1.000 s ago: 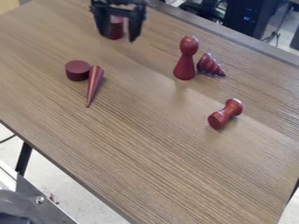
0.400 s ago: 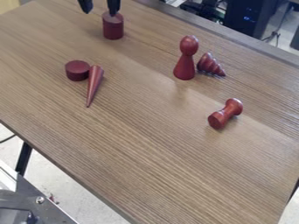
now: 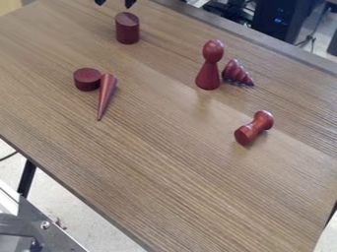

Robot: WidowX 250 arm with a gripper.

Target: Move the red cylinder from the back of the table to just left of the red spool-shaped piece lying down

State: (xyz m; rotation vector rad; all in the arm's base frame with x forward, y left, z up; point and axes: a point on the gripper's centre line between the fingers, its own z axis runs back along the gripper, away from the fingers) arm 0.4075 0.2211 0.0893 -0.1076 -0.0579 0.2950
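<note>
The tall dark red cylinder [image 3: 127, 28] stands on the worktop [image 3: 171, 162] near its far edge, toward the upper left. Just beyond it, at the top edge of the view, is the end effector [image 3: 115, 3], its two black fingertips spread well apart. Nearer the camera and to the left, a short red disc [image 3: 87, 79] sits just beside a slender red cone [image 3: 107, 93], which lies on its side. Well to the right, a red pawn-like figure [image 3: 210, 66] stands upright next to a ridged red cone [image 3: 237, 74], and a red spool-shaped piece [image 3: 254, 128] lies on its side closer to the camera.

The tall cylinder is upright, its long axis vertical and one end facing up.

Compared with the earlier frames, the end effector has drawn away from around the cylinder to the top edge; the cylinder and the other pieces keep their places.
</note>
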